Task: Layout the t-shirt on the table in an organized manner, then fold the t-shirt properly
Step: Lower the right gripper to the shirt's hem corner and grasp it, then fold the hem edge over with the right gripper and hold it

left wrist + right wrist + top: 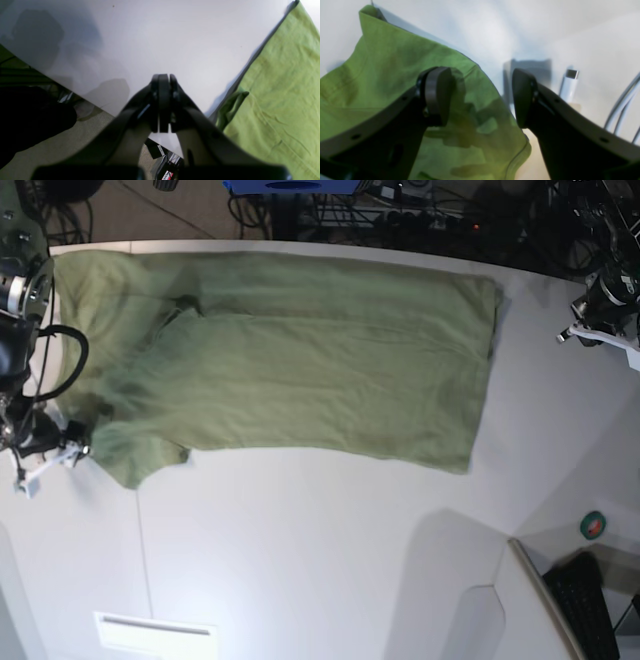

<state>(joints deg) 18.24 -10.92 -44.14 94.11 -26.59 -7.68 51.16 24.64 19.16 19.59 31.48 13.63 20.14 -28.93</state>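
We see the left pincer [163, 103] pressed fully together with nothing between its pads, hanging over bare white bench [160, 37] near the bench's edge; the t-shirt [280, 100] lies just beside it, not touching. The right pincer [480, 97] stands wide apart and holds nothing; one finger [437, 95] sits over the green cloth, the other over bare bench past the shirt's edge. Whether that finger touches the cloth we cannot tell. In the base view the t-shirt [290, 360] lies spread along the far side of the bench [320, 560], partly folded lengthwise, one sleeve [135, 455] jutting toward the near side.
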